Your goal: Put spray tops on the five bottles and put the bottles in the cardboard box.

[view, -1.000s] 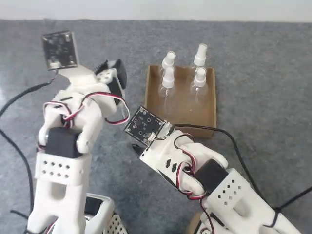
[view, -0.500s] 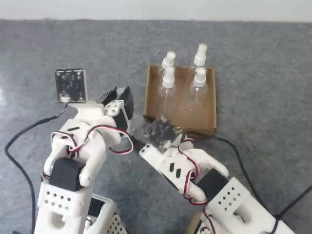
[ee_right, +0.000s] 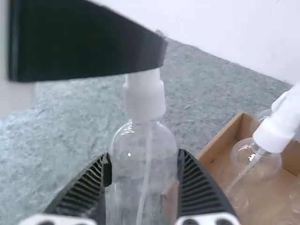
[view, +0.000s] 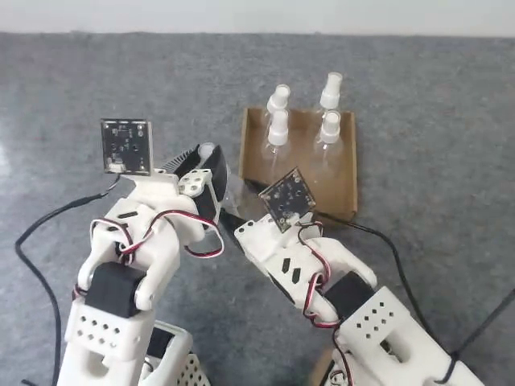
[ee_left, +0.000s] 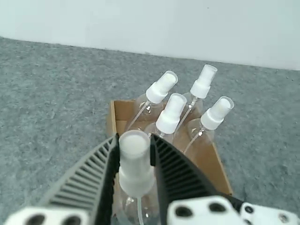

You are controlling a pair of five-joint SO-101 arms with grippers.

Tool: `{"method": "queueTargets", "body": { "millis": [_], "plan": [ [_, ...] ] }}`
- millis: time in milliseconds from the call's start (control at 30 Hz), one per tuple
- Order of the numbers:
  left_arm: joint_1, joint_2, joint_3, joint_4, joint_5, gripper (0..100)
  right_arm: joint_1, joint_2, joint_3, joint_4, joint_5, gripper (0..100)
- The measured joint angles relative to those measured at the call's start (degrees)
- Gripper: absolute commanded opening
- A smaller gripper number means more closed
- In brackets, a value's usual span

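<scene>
The fifth bottle [ee_right: 127, 140] is held roughly upright above the grey surface [view: 434, 96], just beside the cardboard box [view: 245, 153], its long axis vertical. The right hand [ee_right: 143, 161] pinches its clear body. The left hand [ee_left: 134, 140] is clamped on the white spray top [ee_left: 135, 174] sitting on its neck. Four capped bottles [view: 278, 133] stand upright in the box.
</scene>
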Motion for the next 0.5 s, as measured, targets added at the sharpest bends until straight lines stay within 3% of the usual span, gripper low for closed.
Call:
{"method": "queueTargets", "body": {
  "millis": [167, 367, 500],
  "plan": [
    [-0.1, 0.3, -2.5, 0.7, -0.4, 17, 0.7, -0.2, -0.3, -0.3, -0.3, 0.6],
    [-0.7, 0.8, -11.8, 5.0, -4.8, 17, 2.5, -0.3, -0.4, -1.0, -0.4, 0.6],
    [-5.5, 0.5, -18.8, 12.0, -6.7, 17, 4.0, -0.3, 0.2, -1.0, -0.4, 0.6]
  ]
}}
